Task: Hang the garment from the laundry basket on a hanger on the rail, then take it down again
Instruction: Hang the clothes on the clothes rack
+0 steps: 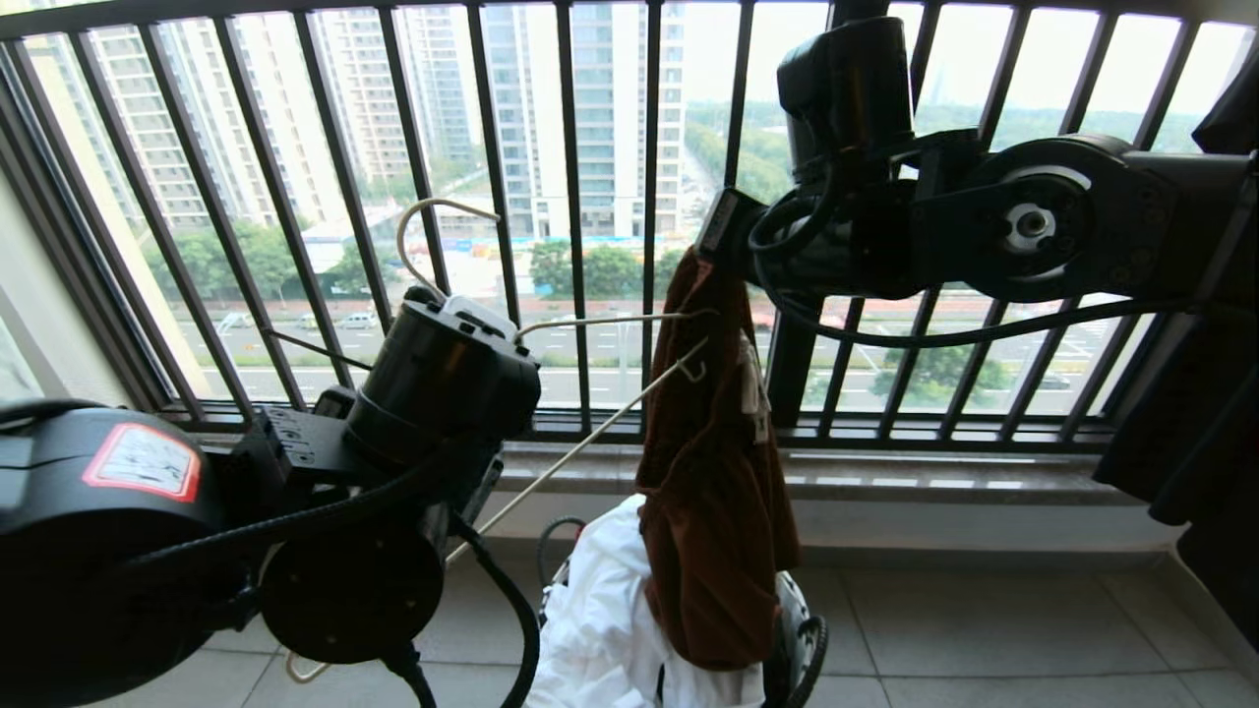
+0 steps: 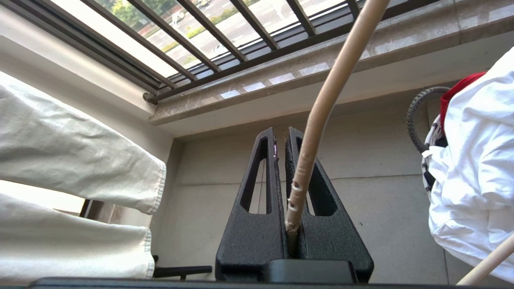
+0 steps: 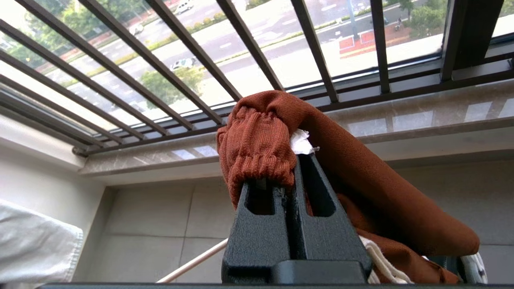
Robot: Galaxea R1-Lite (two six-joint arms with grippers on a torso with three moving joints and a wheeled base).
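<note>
Left gripper (image 2: 281, 138) clamped on the hanger (image 1: 610, 320), its thin cream wire pinched low between the 2 black fingers (image 2: 257, 208) and running up past the tips. In the head view, held low on the left, the hook curving up in front of the balcony railing (image 1: 551, 147) and the far notched end reaching just beside the shorts (image 1: 713, 492), touching or a hair apart, not clear which.

Right gripper (image 3: 295, 160) clenched on the shorts at the ribbed waistband, a bit of white drawstring (image 3: 300, 142) bunched at the fingertips. Held up on the right of the head view, at about the height of the railing's middle, with the rust-brown cloth hanging straight down from the grip in 1 long fold. Something small and white showing partway down the cloth, too small to make out.

Lower end of the shorts hanging over the laundry basket (image 1: 802, 644), seen on the tiled floor (image 1: 984, 629) below the stone sill (image 1: 885, 467). White cloth (image 1: 600, 610) heaped in the basket and spilling over its near side; a strip of red fabric (image 2: 457, 88) visible behind it in the left wrist view. Off-white denim (image 2: 72, 136) hanging at the left edge of that same view, well apart from the hanger. Black garment (image 1: 1210, 393) hanging at the far right of the head view.
</note>
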